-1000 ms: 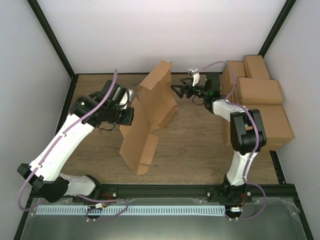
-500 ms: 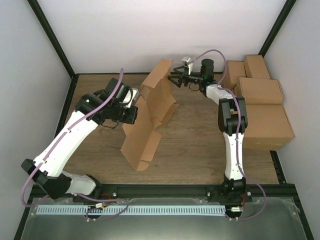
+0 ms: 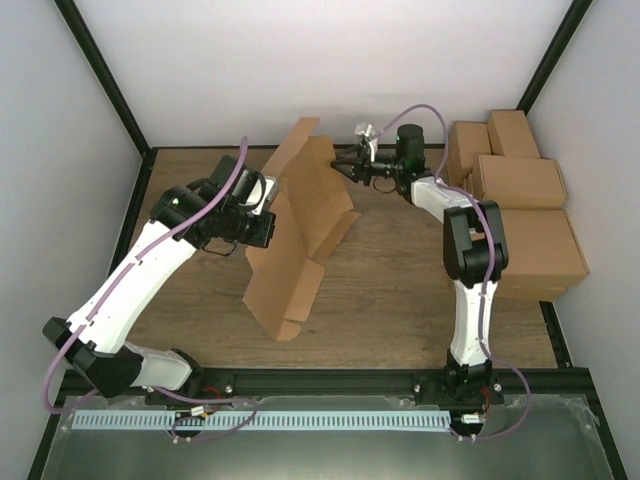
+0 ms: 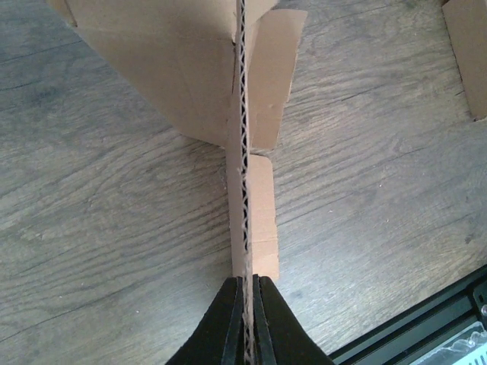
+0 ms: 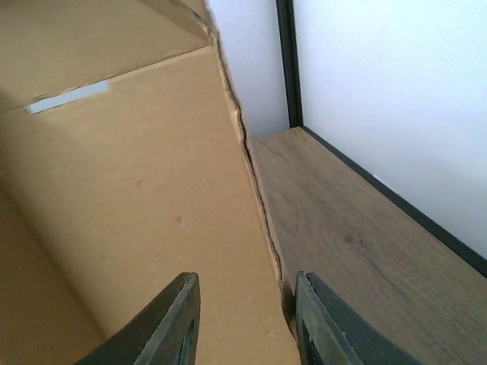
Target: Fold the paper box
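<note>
My left fingers (image 4: 237,296) pinch the box (image 3: 285,270) at its 9 o'clock edge; my right fingers (image 3: 347,166), spread, straddle its 1 o'clock flap.

- No text, brand, number or sign can be read in any view.
- The box (image 3: 300,230) is plain brown cardboard.
- On the box's inner face, in the right wrist view, there is a pale strip (image 5: 68,97); no print can be made out on it.
</note>
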Tool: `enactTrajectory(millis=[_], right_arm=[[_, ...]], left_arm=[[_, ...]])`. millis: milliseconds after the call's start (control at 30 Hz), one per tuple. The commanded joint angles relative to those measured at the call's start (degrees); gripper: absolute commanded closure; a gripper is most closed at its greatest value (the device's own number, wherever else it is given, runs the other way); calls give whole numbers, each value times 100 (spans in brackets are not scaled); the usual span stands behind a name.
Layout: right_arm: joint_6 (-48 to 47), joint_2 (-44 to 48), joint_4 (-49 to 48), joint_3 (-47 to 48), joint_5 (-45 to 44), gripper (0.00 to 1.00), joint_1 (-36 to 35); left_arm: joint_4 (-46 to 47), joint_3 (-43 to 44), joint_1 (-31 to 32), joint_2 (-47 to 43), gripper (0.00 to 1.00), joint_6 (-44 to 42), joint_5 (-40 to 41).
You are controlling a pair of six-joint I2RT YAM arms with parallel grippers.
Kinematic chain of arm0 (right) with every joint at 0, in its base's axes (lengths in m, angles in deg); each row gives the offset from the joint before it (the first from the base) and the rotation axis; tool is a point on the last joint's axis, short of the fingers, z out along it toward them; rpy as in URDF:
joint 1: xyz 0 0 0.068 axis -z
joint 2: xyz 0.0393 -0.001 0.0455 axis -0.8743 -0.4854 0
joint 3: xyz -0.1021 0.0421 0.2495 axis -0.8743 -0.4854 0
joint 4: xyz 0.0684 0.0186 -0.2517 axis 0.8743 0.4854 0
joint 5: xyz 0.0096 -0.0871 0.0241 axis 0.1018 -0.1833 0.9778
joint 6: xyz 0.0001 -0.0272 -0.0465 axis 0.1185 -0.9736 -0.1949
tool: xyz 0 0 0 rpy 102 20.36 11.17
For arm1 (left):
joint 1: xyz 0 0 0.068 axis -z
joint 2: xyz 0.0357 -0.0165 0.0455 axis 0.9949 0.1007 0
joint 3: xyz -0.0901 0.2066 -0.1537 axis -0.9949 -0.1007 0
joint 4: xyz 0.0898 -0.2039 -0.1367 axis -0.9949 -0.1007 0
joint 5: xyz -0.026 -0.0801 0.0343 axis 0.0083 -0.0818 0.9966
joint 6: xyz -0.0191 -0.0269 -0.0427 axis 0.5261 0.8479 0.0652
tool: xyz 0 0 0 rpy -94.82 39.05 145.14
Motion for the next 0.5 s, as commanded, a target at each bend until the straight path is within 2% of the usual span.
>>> enactTrajectory(millis=[0, 233, 367, 433, 467], right_arm=[[63, 878, -702, -1111, 53, 66, -113], [-4, 1832, -916, -2373, -1464, 77, -432], [219, 2239, -1536, -3159, -2043, 70, -538], [296, 2256, -1604, -3238, -2174, 69, -552], [318, 2234, -1574, -3216, -2266, 65, -558]], left_arm=[[23, -189, -2, -107, 96, -34, -75], [113, -297, 7, -165, 96, -53, -350], [120, -331, 46, -247, 95, -122, -565], [73, -354, 57, -266, 95, -138, -572], [43, -362, 60, -267, 95, -142, -568]])
